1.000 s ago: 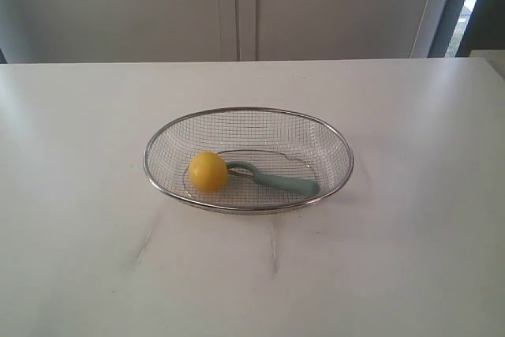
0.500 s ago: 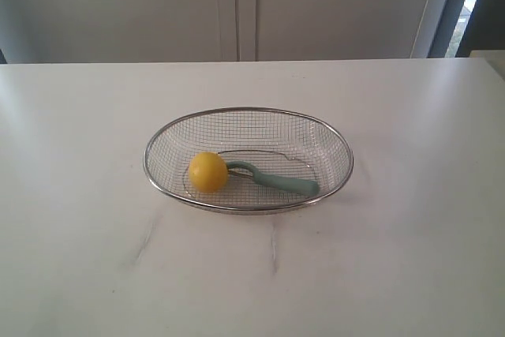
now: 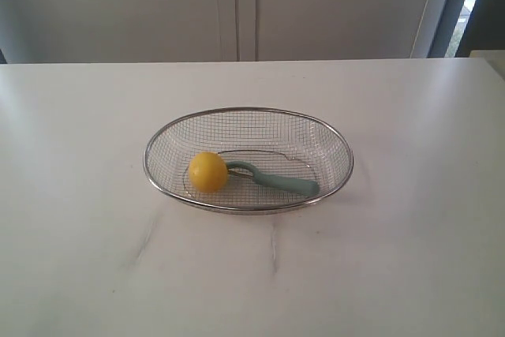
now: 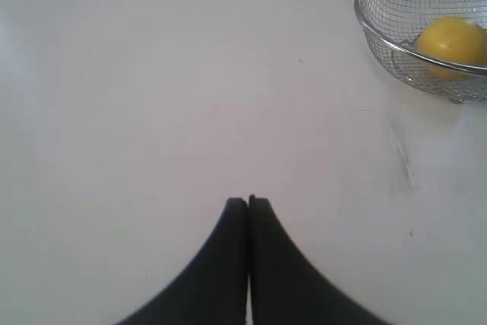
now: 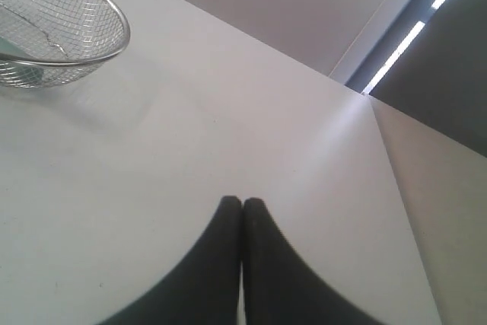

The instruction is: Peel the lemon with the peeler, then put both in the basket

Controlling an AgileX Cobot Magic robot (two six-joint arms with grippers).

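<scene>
The silver wire-mesh basket (image 3: 331, 136) sits mid-table. Inside it lies the yellow lemon (image 3: 208, 171) at the left, and the teal peeler (image 3: 276, 180) rests beside it, its head against the lemon. No arm appears in the exterior view. My left gripper (image 4: 248, 200) is shut and empty over bare table, well away from the basket (image 4: 365, 24) and lemon (image 4: 454, 39). Shut and empty too, my right gripper (image 5: 243, 202) hovers above the table some way from the basket (image 5: 114, 13); a sliver of teal shows through the mesh there.
The white table (image 3: 410, 258) bears faint scuff marks in front of the basket. Pale cabinet doors (image 3: 237, 5) stand behind the table's far edge. A table corner and a dark window strip (image 5: 426, 20) show in the right wrist view.
</scene>
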